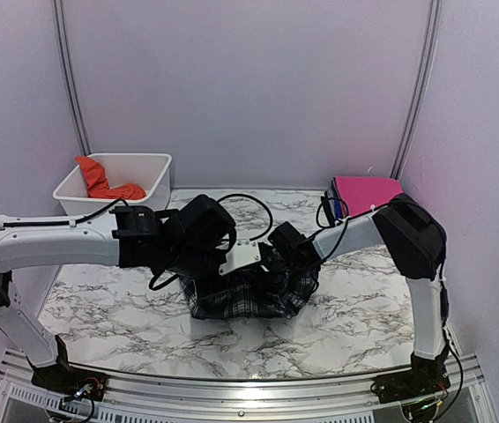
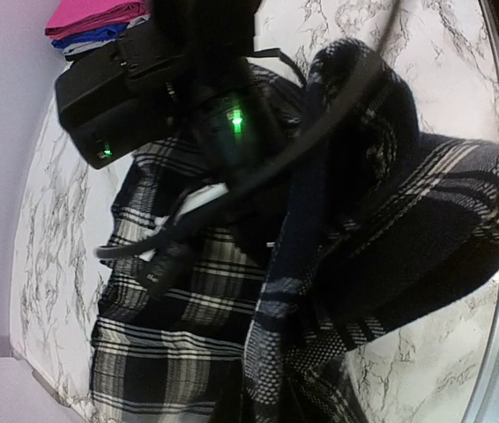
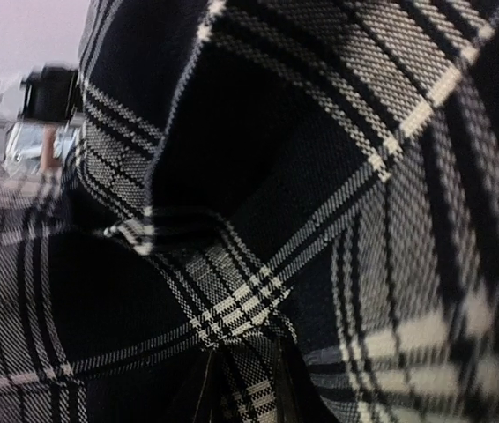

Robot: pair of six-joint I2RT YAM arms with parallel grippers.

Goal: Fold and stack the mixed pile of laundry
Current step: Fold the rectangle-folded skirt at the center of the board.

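Plaid shirt (image 1: pixel 248 298), black and white, sits bunched in the middle of the marble-patterned table (image 1: pixel 108 308). Its upper edge is gathered up where the two arms meet and its lower part rests on the surface. The left gripper (image 1: pixel 242 258) reaches in from the left over the top of the cloth, and the right gripper (image 1: pixel 283 247) comes in from the right, close beside it.

In the right wrist view the checked fabric fills almost everything. At the bottom edge two dark fingers (image 3: pixel 204 397) stand close together with a fold of the shirt loose between them. In the left wrist view the shirt drapes up toward the camera in a thick fold, with the right arm's black wrist housing (image 2: pixel 144 88) (green lights glowing on it) just beyond. The left arm's own fingers are closed on the cloth, holding it up.

An orange t-shirt (image 1: pixel 100 181) lies crumpled in the white bin (image 1: pixel 157 189) at the far left of the table. A folded pink garment (image 1: pixel 366 192) sits at the far right corner, well apart from the shirt.
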